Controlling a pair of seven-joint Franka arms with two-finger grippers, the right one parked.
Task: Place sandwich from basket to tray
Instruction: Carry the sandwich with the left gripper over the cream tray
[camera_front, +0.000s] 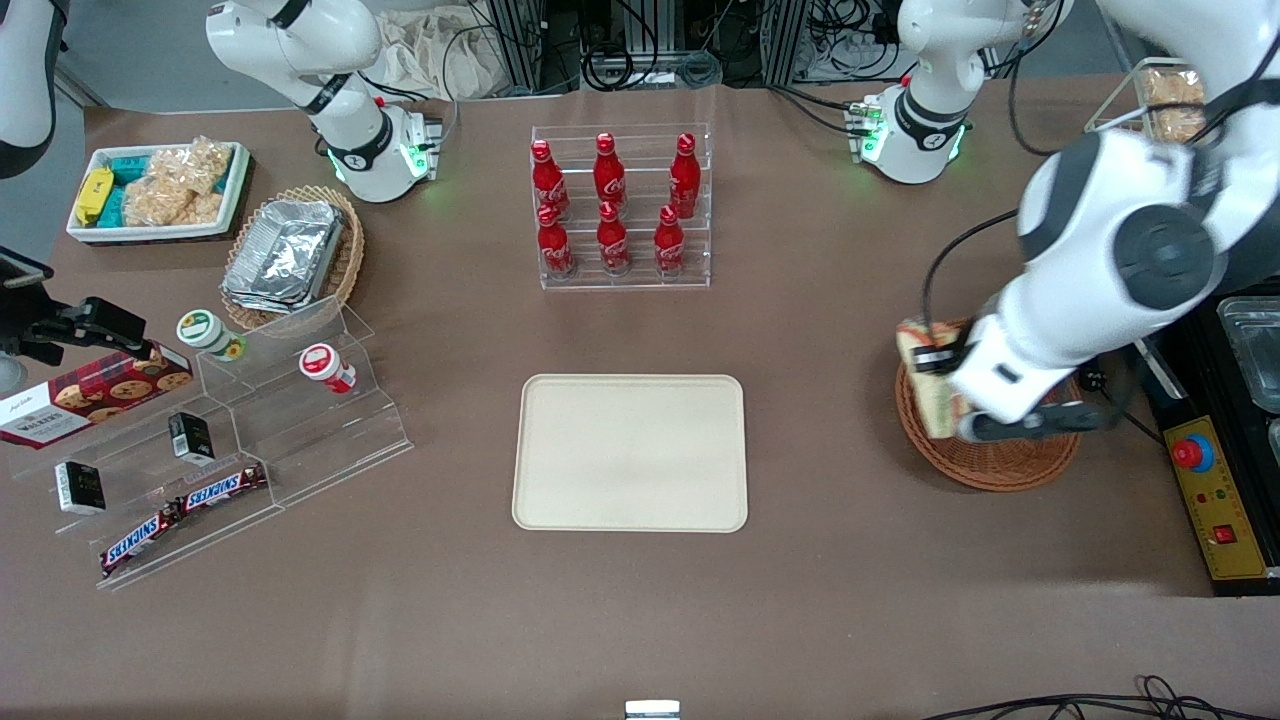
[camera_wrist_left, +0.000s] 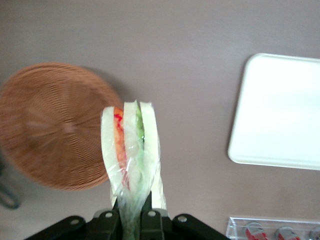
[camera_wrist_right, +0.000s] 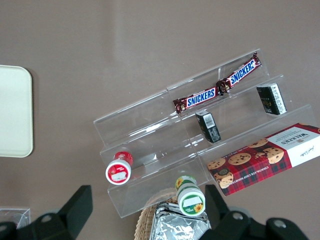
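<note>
My left gripper (camera_front: 948, 388) (camera_wrist_left: 132, 221) is shut on the sandwich (camera_front: 922, 372) (camera_wrist_left: 131, 150), a wrapped wedge of pale bread with orange-red and green filling stripes. It holds the sandwich upright by its wrap, lifted above the rim of the round reddish-brown basket (camera_front: 1000, 462) (camera_wrist_left: 47, 125), on the side toward the tray. The basket shows nothing inside it. The cream-beige tray (camera_front: 630, 452) (camera_wrist_left: 280, 110) lies flat and bare at the table's middle, apart from the basket.
A clear rack of red bottles (camera_front: 620, 205) stands farther from the front camera than the tray. Toward the parked arm's end are a clear stepped shelf (camera_front: 230, 440) with snack bars and jars, a tan basket of foil trays (camera_front: 290, 255) and a white snack bin (camera_front: 160, 190). A control box (camera_front: 1215, 500) sits beside the basket.
</note>
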